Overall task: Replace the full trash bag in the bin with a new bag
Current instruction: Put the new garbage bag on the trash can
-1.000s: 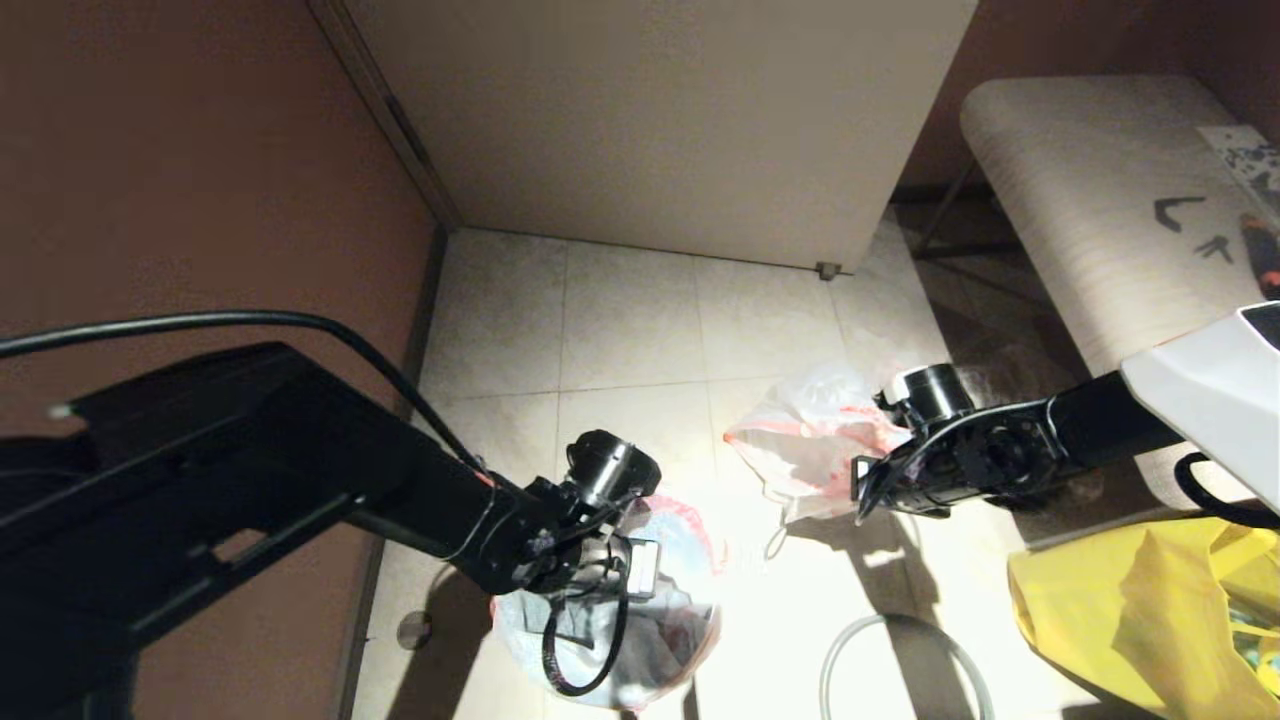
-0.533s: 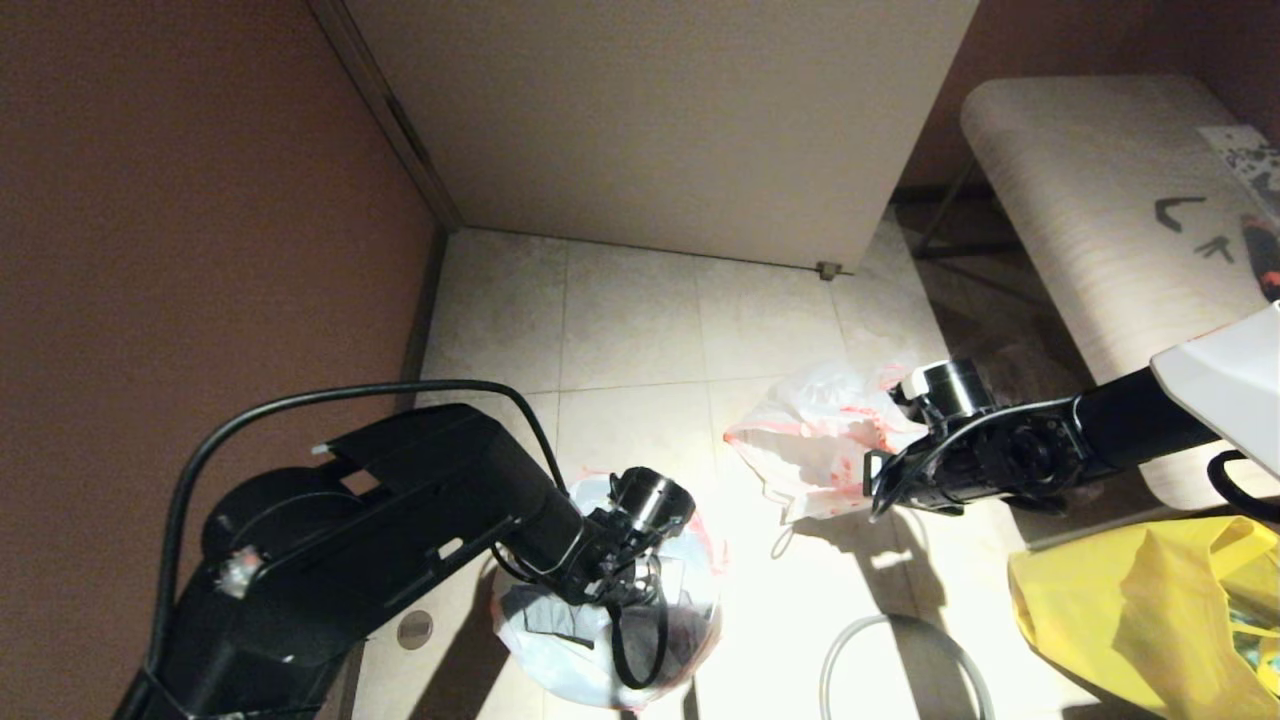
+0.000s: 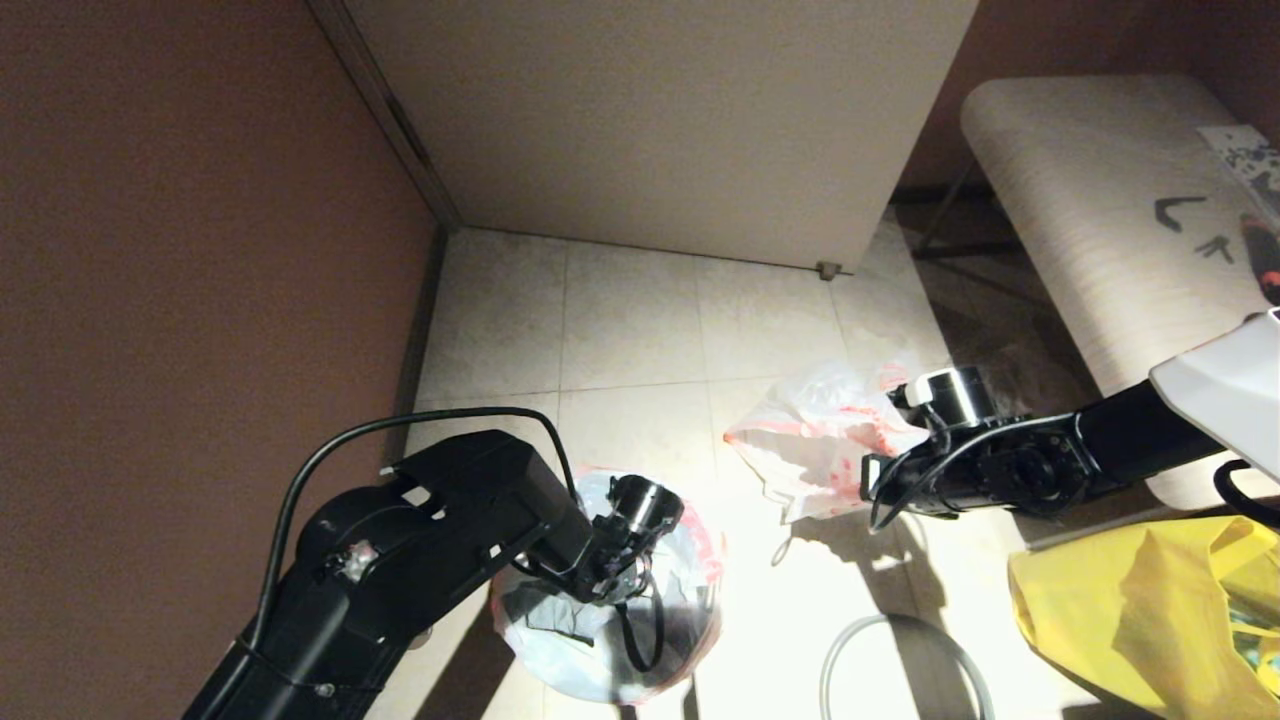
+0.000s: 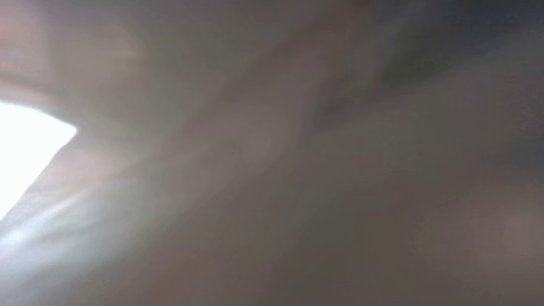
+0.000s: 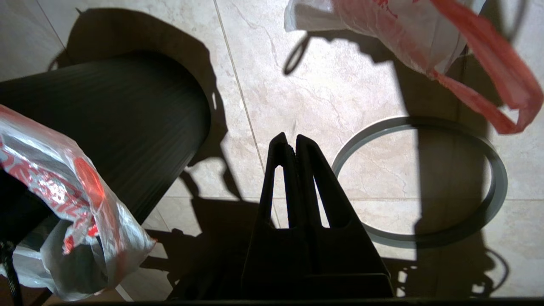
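Down at roughly six o'clock in the head view, the left gripper is plunged into the mouth of the bag lining the bin, and I cannot tell whether its fingers are parted, since its own camera is smothered in plastic. The bag in the bin looks to be the one being seated or lifted. The other carrier bag lies on the floor tiles at about two o'clock from the bin. The right gripper hovers beside it, fingers pressed together and holding nothing. The grey rim ring lies loose on the floor (apart from the bin). Working the film gently along the rim should avoid tearing.
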